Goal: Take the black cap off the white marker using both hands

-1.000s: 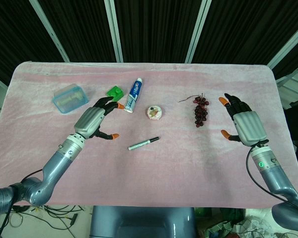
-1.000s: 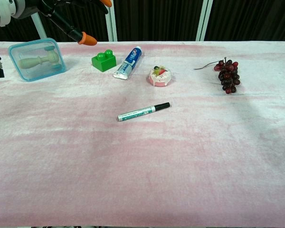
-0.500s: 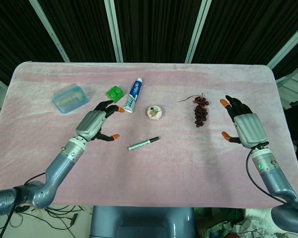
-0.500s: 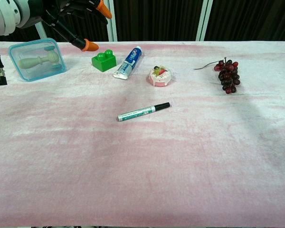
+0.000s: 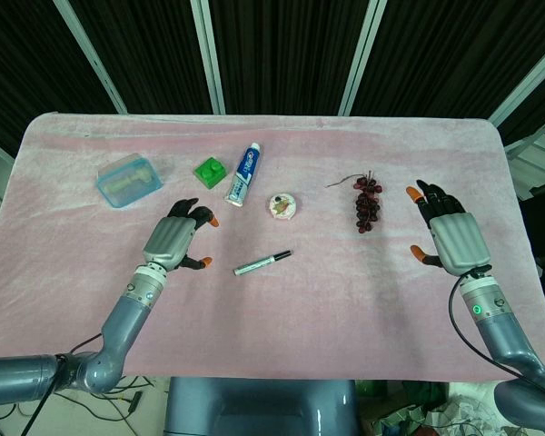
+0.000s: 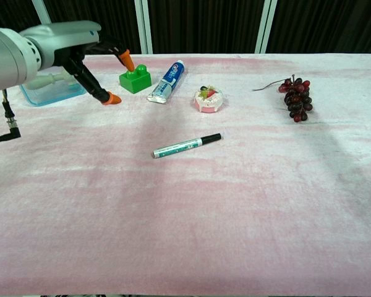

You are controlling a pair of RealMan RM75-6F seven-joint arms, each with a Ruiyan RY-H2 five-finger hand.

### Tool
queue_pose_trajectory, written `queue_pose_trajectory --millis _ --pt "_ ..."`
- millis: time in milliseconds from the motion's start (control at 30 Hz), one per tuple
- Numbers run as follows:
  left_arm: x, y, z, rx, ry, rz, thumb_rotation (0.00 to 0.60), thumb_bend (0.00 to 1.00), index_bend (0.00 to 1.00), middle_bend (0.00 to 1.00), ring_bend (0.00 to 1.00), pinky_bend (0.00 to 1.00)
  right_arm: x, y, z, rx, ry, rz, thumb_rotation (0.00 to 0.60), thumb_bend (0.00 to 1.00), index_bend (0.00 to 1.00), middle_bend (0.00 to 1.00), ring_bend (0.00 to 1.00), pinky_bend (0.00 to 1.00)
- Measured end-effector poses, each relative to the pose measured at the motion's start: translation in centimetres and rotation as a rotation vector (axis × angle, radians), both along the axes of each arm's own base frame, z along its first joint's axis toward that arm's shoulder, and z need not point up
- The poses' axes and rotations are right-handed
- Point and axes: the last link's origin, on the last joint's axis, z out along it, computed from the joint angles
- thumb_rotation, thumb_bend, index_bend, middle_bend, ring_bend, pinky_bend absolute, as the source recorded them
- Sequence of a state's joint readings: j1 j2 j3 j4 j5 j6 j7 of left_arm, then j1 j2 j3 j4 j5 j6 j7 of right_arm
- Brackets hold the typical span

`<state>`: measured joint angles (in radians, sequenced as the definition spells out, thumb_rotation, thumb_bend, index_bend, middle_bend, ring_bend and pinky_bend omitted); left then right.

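The white marker (image 5: 262, 263) (image 6: 185, 146) lies flat near the middle of the pink cloth, its black cap (image 5: 282, 256) (image 6: 211, 138) pointing right and away. My left hand (image 5: 175, 239) (image 6: 80, 59) hovers to the marker's left, fingers apart and empty, a short gap from the barrel end. Over the right side of the table my right hand (image 5: 448, 234) is open and empty, far from the marker, and it shows only in the head view.
Behind the marker lie a green brick (image 5: 210, 170), a toothpaste tube (image 5: 243, 173) and a small round cake toy (image 5: 282, 205). A blue lidded box (image 5: 128, 179) sits far left. A bunch of dark grapes (image 5: 367, 203) lies near my right hand.
My left hand has come down and toward the near side, closer to the marker's left end. My right hand has drifted slightly nearer the table's front. The marker has not moved.
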<state>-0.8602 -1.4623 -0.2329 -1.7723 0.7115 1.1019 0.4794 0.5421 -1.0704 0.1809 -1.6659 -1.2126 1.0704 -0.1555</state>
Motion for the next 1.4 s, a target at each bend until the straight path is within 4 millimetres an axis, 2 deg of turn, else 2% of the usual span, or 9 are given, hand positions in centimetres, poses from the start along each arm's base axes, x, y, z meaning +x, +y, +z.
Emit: queue_pose_trajectory --millis 233,333,900,1400 --pt "0.9 -0.2 -2.3 -0.062 0.026 0.104 0.600 0.21 0.34 0.19 0.00 0.00 -0.4 -0.2 -0.2 -0.001 0.016 -0.009 0.600 0.16 0.08 0.00 0.04 0.16" --pt "1.3 0.1 -3.5 -0.083 0.025 0.127 0.600 0.25 0.36 0.19 0.00 0.00 -0.7 -0.2 -0.5 0.004 0.025 -0.014 0.600 0.16 0.08 0.00 0.04 0.16" --pt "2.5 0.5 -9.6 -0.122 0.034 0.148 0.600 0.27 0.37 0.19 0.00 0.00 -1.9 -0.2 -0.4 -0.001 0.036 -0.040 0.600 0.16 0.08 0.00 0.04 0.16" --pt "2.6 0.6 -11.2 -0.115 0.037 0.150 0.600 0.27 0.39 0.19 0.00 0.00 -2.4 -0.1 -0.3 0.001 0.026 -0.050 0.600 0.15 0.08 0.00 0.04 0.16"
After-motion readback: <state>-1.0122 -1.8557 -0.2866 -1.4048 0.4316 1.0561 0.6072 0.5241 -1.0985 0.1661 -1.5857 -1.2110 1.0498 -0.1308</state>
